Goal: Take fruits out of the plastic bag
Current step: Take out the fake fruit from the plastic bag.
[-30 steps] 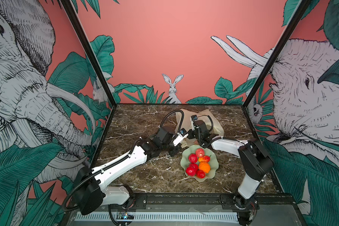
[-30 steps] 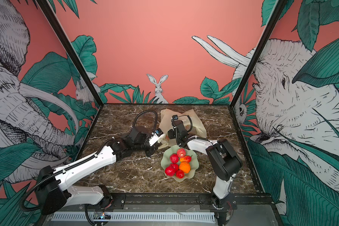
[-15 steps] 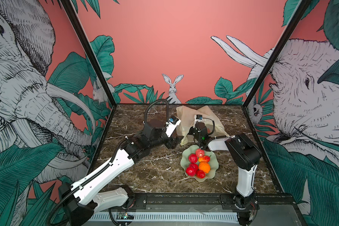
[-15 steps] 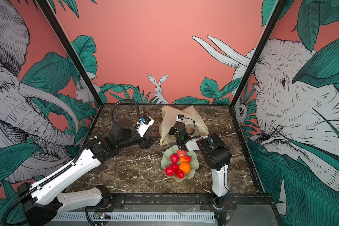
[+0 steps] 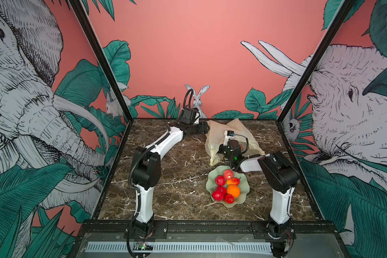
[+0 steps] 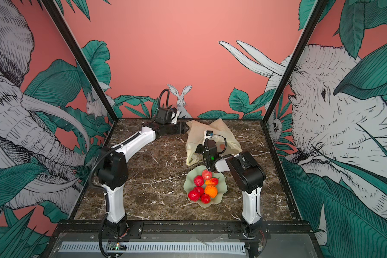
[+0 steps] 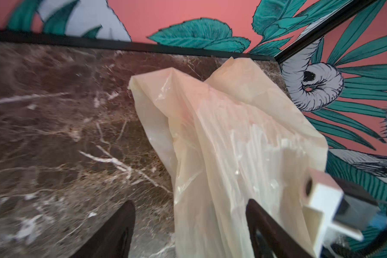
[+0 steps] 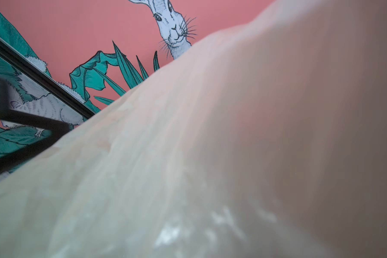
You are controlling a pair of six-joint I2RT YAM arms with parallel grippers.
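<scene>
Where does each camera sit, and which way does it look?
Top views: high in front, looking down at the table, left arm, right arm, bag, fruits.
Left wrist: on the left arm, facing the bag past its open left hand.
Right wrist: on the right arm, lens against the bag; no body part clearly shows.
Shared: bag.

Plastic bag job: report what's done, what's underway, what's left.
Done: seven fruits lie in the green dish. In hand: the left hand stands open at the far corner of the plastic bag; the right hand is against its near end, grip unclear. Left: checking the bag, whose inside is hidden.
</scene>
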